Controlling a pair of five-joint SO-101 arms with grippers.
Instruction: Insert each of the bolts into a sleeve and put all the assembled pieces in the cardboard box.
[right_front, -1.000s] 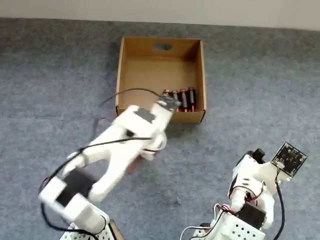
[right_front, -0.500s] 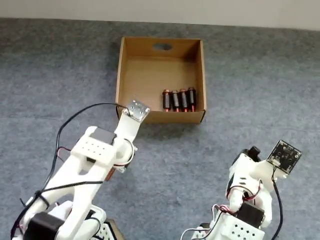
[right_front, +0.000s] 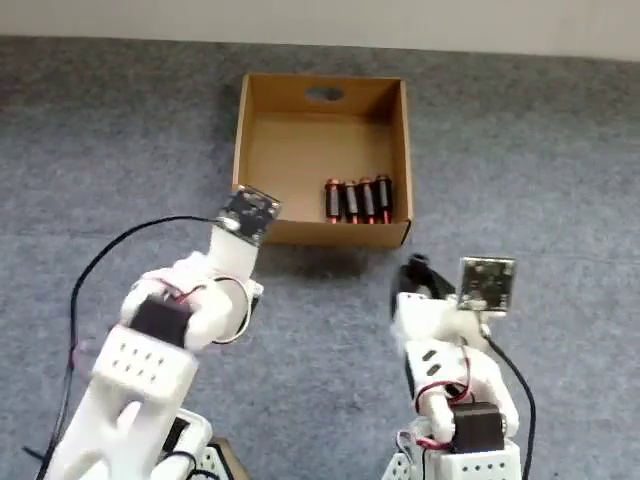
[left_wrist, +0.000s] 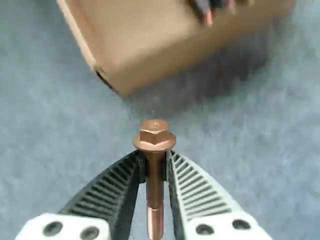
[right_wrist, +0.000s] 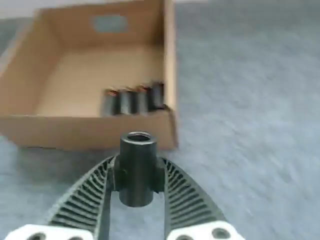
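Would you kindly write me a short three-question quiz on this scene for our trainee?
1. True or false: the left gripper is shut on a bolt.
2. What does the right gripper hold? A) a sleeve B) a bolt C) nothing
3. How many assembled pieces lie in the box?

Key: 1 true; 2 A; 3 four.
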